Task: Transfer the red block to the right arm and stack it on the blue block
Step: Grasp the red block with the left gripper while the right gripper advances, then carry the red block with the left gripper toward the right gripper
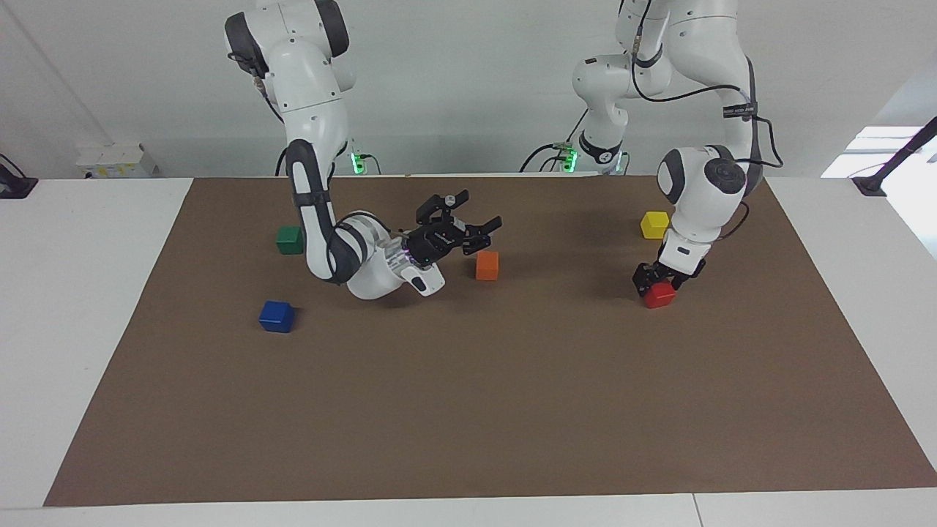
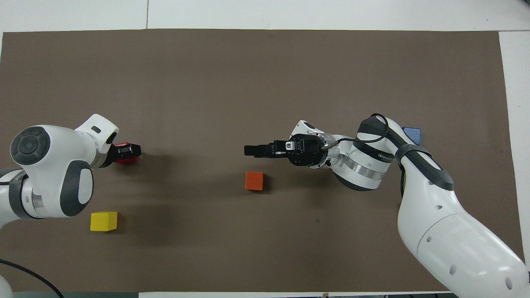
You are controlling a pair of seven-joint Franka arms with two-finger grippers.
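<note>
The red block (image 1: 659,295) sits on the brown mat (image 1: 468,410) toward the left arm's end. My left gripper (image 1: 656,282) is down on it, straddling it from above; it also shows in the overhead view (image 2: 129,150) over the red block (image 2: 122,159). My right gripper (image 1: 477,212) is open and empty. It is turned sideways in the air above the mat's middle, over a spot beside the orange cube (image 1: 487,266), and shows in the overhead view (image 2: 248,150). The blue block (image 1: 277,316) lies toward the right arm's end, partly hidden by that arm in the overhead view (image 2: 413,133).
The orange cube (image 2: 254,181) lies mid-mat. A yellow cube (image 1: 654,225) lies nearer to the robots than the red block. A dark green cube (image 1: 290,239) lies nearer to the robots than the blue block.
</note>
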